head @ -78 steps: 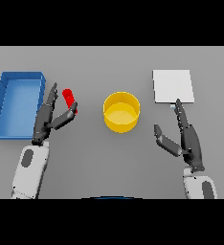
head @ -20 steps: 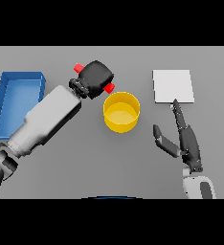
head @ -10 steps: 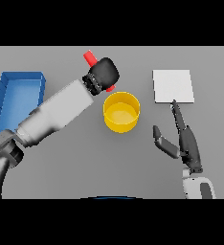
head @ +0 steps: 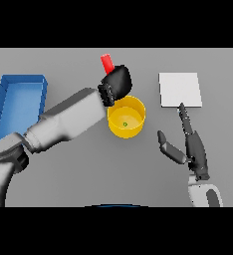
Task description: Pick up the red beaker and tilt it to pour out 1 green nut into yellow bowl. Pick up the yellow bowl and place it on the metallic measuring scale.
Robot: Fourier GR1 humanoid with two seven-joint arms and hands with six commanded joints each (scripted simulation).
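The red beaker (head: 107, 63) is held in the left hand (head: 117, 82), whose fingers are curled round it; only the beaker's upper part is seen, standing out above the dark hand on its far side and leaning slightly to the left; the hand and beaker are placed just beyond the far-left rim of the yellow bowl (head: 127, 127), with the hand overlapping that rim in the head view; the white and grey left arm is stretched from the near-left corner diagonally towards the middle of the grey table (head: 88, 169); inside the yellow bowl, near its centre, a single small green nut (head: 125, 124) is seen lying on the bottom; the metallic measuring scale (head: 180, 89), a pale square plate, is set to the right of the bowl and slightly farther away, apart from it; the right hand (head: 193, 149) is held near the right side, nearer than the scale, with its fingers straight and its thumb spread to the left, nothing being grasped; a blue tray (head: 18, 87) is seen at the far left, partly covered by the left arm.
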